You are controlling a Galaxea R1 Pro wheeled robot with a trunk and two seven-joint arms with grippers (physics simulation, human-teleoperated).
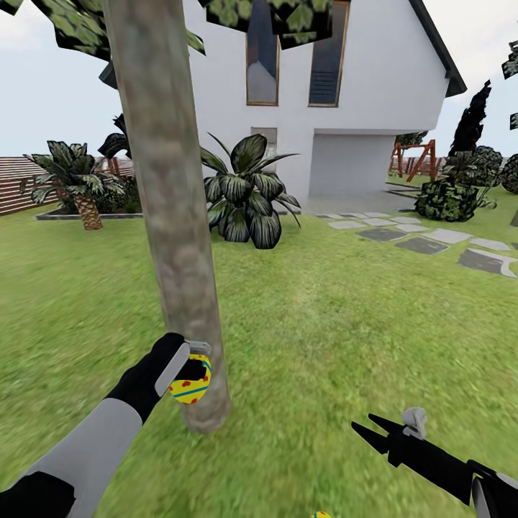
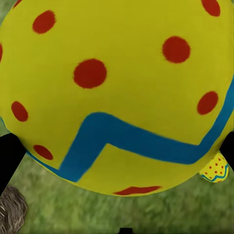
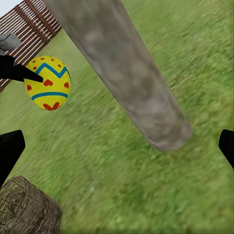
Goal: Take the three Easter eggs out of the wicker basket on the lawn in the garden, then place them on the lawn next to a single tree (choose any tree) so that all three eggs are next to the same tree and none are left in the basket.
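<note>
Your left gripper pinches a yellow Easter egg with blue zigzag bands and red dots at lower left of the head view, beside the thick grey-brown mottled tree trunk. At lower right, your right gripper hangs spread over the green grass lawn. The brown wicker basket sits in the right wrist view's lower-left corner.

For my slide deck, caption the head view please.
Left gripper holds an Easter egg beside the tree.
</note>
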